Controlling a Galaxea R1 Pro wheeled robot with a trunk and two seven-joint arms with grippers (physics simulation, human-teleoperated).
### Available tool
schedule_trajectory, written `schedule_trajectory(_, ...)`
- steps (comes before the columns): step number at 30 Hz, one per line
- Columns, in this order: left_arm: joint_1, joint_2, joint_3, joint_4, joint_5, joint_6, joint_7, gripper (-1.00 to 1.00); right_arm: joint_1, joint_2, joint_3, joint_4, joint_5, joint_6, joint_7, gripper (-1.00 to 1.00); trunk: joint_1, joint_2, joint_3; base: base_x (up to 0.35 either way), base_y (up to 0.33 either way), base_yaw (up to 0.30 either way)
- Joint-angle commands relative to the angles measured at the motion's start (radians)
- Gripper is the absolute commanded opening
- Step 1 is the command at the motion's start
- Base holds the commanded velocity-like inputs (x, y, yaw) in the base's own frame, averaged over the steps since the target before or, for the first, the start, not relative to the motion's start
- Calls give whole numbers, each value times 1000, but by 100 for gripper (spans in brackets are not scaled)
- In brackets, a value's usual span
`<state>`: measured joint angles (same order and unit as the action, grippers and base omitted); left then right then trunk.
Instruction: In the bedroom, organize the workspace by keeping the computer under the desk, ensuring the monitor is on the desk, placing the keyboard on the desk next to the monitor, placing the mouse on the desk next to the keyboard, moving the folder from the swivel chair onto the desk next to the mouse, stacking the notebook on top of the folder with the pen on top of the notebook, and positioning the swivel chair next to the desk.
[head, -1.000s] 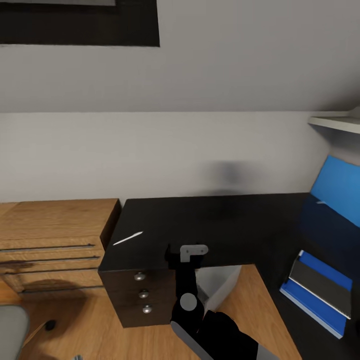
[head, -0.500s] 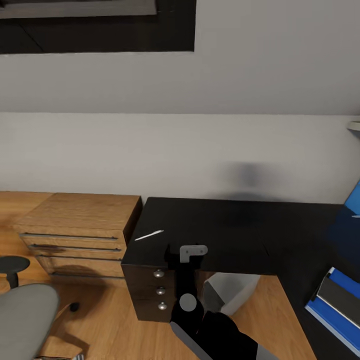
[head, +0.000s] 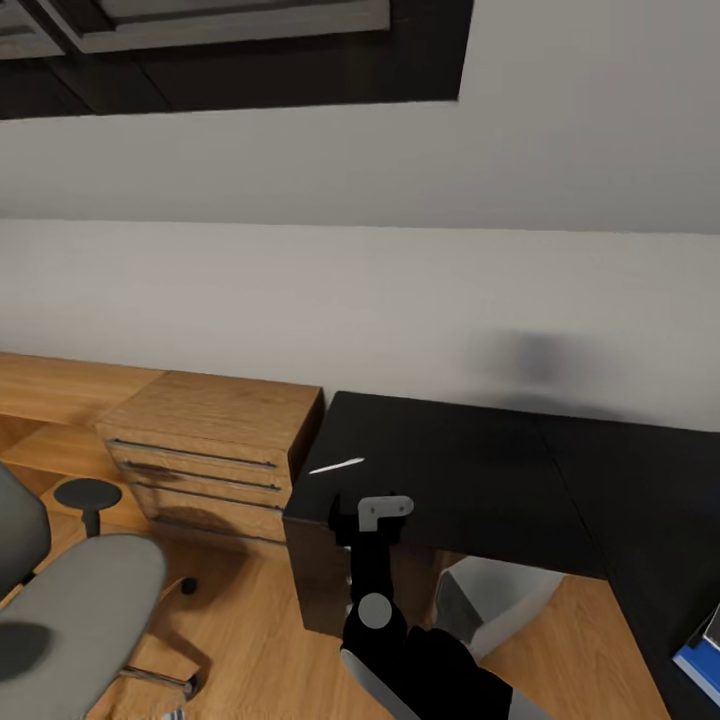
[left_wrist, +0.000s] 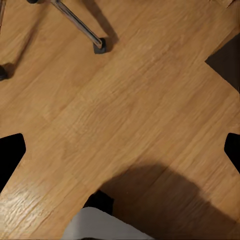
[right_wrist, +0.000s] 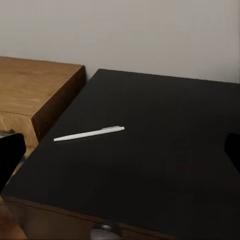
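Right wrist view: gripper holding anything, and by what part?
Nothing held. The right gripper is open, fingers at the frame edges, with the pen lying untouched on the desk ahead.

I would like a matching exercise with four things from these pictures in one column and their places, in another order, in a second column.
Things:
1. pen
2. swivel chair
3. computer
4. wooden chest of drawers

Places:
A. on the floor under the desk
B. lying on the black desk top
C. against the desk's end, by the wall
D. on the floor before the chest

Pairs: 1-B, 2-D, 3-A, 4-C
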<state>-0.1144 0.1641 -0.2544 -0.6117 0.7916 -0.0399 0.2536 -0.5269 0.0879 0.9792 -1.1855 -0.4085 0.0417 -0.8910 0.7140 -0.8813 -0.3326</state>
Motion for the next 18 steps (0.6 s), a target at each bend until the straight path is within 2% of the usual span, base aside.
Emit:
schedule_trajectory(1, -1, 1, -17, -40, 6, -48, 7, 100, -1, 0, 1, -1, -4, 3, -6, 100, 0, -1, -2, 0, 0, 260)
schedule_trajectory(3, -1, 1, -29, -61, 5, -108, 8, 100, -2, 0, 0, 0, -4, 3, -5, 100, 0, -1, -4, 0, 0, 251)
schedule_trajectory(4, -1, 3, -67, -96, 2, -127, 10, 100, -2, -4, -4, -6, -2, 0, -5, 100, 0, -1, -4, 0, 0, 121)
schedule_trajectory(6, 16, 20, -94, -223, 1, -130, 23, 100, -2, -10, -6, -19, -1, -23, -10, 100, 0, -1, -4, 0, 0, 51)
schedule_trajectory(9, 53, 45, -103, -368, 1, -107, 69, 100, -2, -15, -7, -26, -1, -37, -12, 100, 0, -1, -5, 0, 0, 23)
schedule_trajectory(10, 71, 66, -106, -491, 2, -53, 138, 100, -2, -17, -10, -29, -1, -41, -13, 100, 0, -1, -5, 0, 0, 8)
schedule_trajectory(11, 78, 80, -107, -575, 5, 3, 198, 100, -2, -20, -13, -30, -2, -43, -13, 100, 0, -1, -5, 0, 0, 5)
schedule_trajectory(12, 80, 86, -108, -616, 6, 36, 229, 100, -2, -21, -15, -29, -2, -44, -13, 100, 0, -1, -5, 0, 0, 4)
schedule_trajectory(15, 87, 102, -103, -798, 9, 213, 384, 100, -2, -34, -38, -30, -2, -46, -11, 100, 0, -1, -5, 0, 0, 2)
schedule_trajectory(16, 88, 103, -101, -815, 10, 231, 399, 100, -2, -35, -41, -30, -2, -46, -11, 100, 0, -1, -5, 0, 0, 0)
schedule_trajectory(17, 89, 103, -85, -859, 11, 264, 427, 100, -2, -39, -47, -31, -1, -47, -11, 100, 0, -1, -5, 0, 0, 0)
schedule_trajectory(18, 90, 100, -35, -977, 11, 298, 454, 100, -1, -41, -54, -31, -1, -47, -5, 100, 0, -1, -5, 0, 0, 0)
